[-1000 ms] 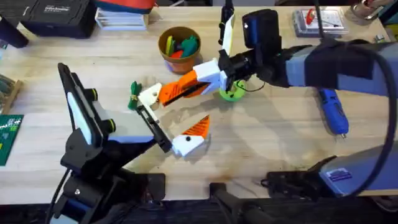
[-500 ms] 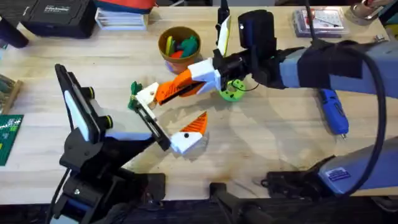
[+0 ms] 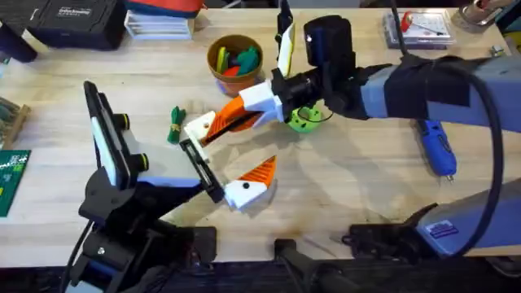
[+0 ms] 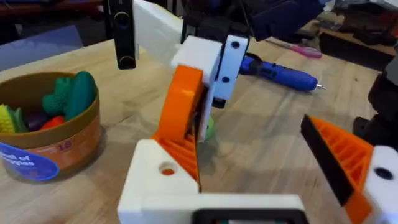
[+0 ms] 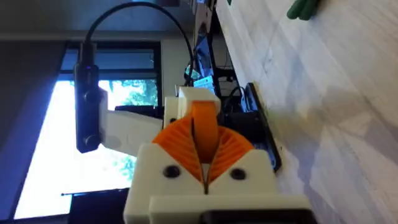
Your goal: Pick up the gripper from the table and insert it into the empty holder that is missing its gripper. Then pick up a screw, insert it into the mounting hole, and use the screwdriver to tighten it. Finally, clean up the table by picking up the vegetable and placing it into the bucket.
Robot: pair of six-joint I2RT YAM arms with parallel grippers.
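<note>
Holding: your right gripper pinches the loose gripper at frame centre.
Holder: lower left of centre.
Left gripper: spread.
Vegetable: left of centre.

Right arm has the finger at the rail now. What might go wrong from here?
1. The gripper sits at the end of the holder with its screw hole empty. If the right gripper lets go too early, it may slip off.
2. The vegetable lies close beside that end, so a sideways nudge could knock it away.
</note>
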